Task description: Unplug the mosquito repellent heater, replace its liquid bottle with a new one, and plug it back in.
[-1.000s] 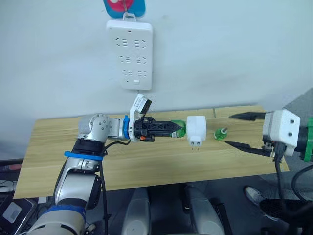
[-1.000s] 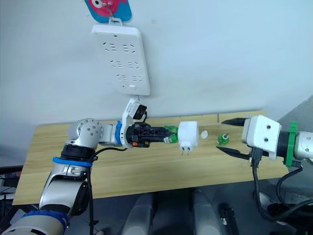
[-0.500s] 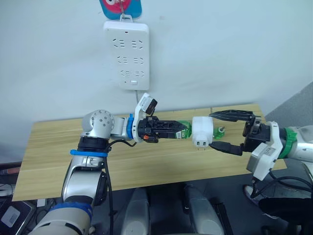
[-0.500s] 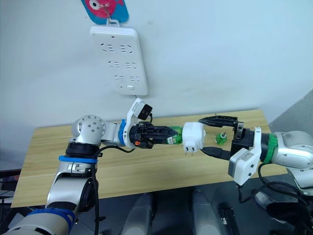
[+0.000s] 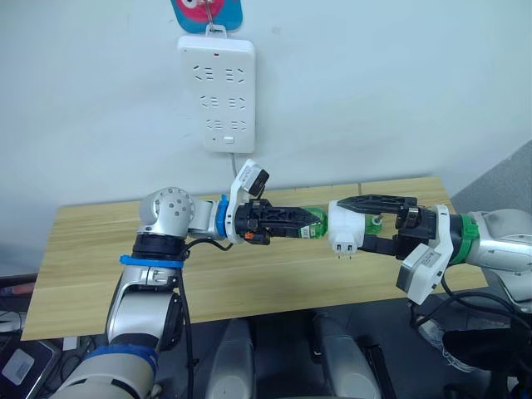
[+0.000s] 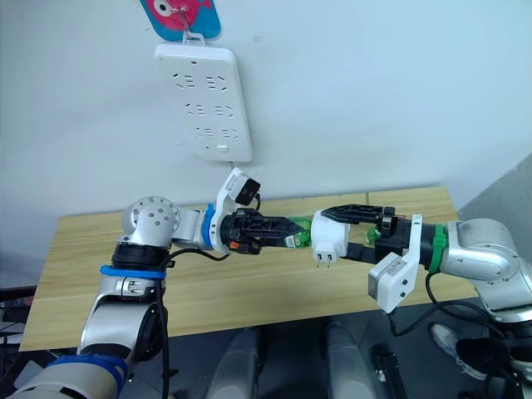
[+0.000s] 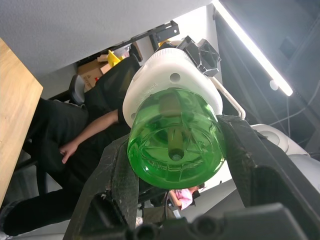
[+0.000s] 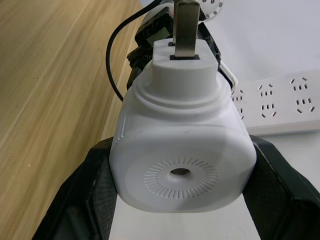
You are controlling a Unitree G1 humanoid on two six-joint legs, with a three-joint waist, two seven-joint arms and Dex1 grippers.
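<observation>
Heater and bottle held in mid-air between the two arms, above the counter [image 5: 249, 283]. The left gripper [image 5: 309, 224] is closed around the green liquid bottle [image 7: 175, 145], its black fingers [image 7: 117, 175] pressed against the bottle's sides with the round base facing the wrist camera. The right gripper [image 5: 349, 224] spans the mosquito repellent heater [image 5: 342, 228], one finger above the white body and one below; both fingers lie against its flanks in the right wrist view, so it appears to be clamped on the heater, whose flat vented face with a centre hole [image 8: 181, 172] looks back along the gripper.

Governing relation: bottle and heater share one long axis, roughly level and running left to right between the two wrists, with the bottle's neck end set into the heater. Each gripper lies at its own end of that axis, facing the other; the heater's two plug prongs [image 5: 342, 252] point downward, across the axis. Any separation or joining of the two parts would therefore run along this shared line, probably with a twist about it.

A second small green bottle [image 5: 376, 222] stands on the counter just behind the right gripper. The white power strip [image 5: 217, 93] hangs on the wall above, all sockets vacant, beneath a blue and pink hook [image 5: 208, 12].

The held bottle carries a white label, but no brand or legible writing appears on any item.
</observation>
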